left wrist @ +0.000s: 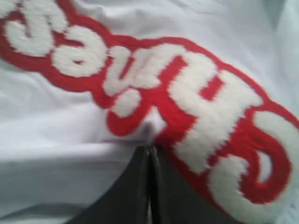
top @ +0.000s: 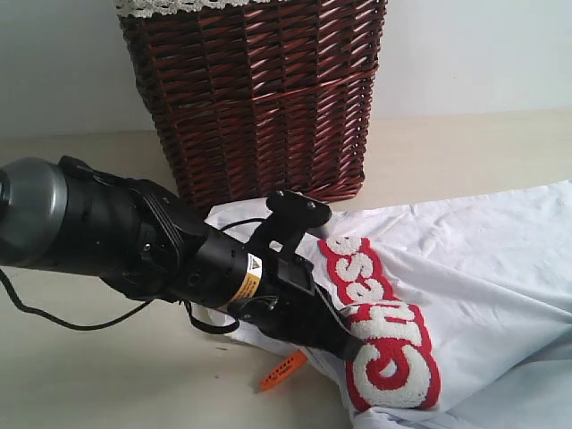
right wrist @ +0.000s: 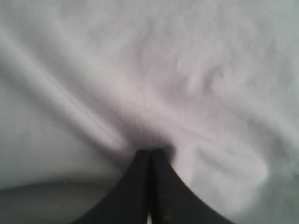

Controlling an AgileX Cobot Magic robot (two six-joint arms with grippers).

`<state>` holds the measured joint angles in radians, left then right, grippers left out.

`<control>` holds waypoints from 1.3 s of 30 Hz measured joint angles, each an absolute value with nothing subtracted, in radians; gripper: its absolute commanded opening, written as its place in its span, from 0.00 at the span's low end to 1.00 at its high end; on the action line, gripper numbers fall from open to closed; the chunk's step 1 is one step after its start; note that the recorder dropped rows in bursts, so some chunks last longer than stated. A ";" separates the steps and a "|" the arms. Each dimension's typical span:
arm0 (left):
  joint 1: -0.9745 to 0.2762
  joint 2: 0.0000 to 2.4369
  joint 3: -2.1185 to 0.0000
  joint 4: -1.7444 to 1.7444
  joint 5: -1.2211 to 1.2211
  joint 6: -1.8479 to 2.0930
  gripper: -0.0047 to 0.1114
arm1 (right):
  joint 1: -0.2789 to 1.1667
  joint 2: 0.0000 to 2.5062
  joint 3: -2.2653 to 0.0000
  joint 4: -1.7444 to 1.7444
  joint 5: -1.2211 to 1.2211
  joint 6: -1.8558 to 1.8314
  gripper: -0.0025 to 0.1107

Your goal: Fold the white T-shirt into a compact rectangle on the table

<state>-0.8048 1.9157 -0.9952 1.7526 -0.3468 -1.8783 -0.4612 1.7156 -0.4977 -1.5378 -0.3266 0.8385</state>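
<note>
L gripper [left wrist: 150, 149], R gripper [right wrist: 149, 152] tight on T-shirt [top: 483, 259]

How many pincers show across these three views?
2. The left pincer is shut on the white T-shirt beside its red letter patch. The right pincer is shut on plain white cloth of the shirt, seen only in its wrist view.

Dark wicker basket [top: 259, 98] against pale wall [top: 54, 63]

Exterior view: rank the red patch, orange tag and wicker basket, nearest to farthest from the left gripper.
1. red patch, on the white T-shirt, at the left gripper tips.
2. orange tag, near the front, under the arm.
3. wicker basket, at the back.
</note>
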 measured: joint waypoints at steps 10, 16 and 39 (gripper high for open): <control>-0.762 2.012 -0.995 1.751 -0.370 -1.983 0.04 | -0.461 1.651 -0.496 -1.539 -0.320 0.839 0.02; -0.762 2.032 -0.986 1.745 -0.433 -2.071 0.04 | -0.461 1.616 -0.496 -1.539 -0.322 0.839 0.02; -0.761 1.973 -0.874 1.719 -0.417 -2.076 0.04 | -0.461 1.731 -0.499 -1.534 -0.284 0.775 0.02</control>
<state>-0.7609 1.9732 -0.8742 1.7185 -0.4165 -2.0760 -0.4612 1.7306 -0.4994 -1.5345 -0.2839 0.7753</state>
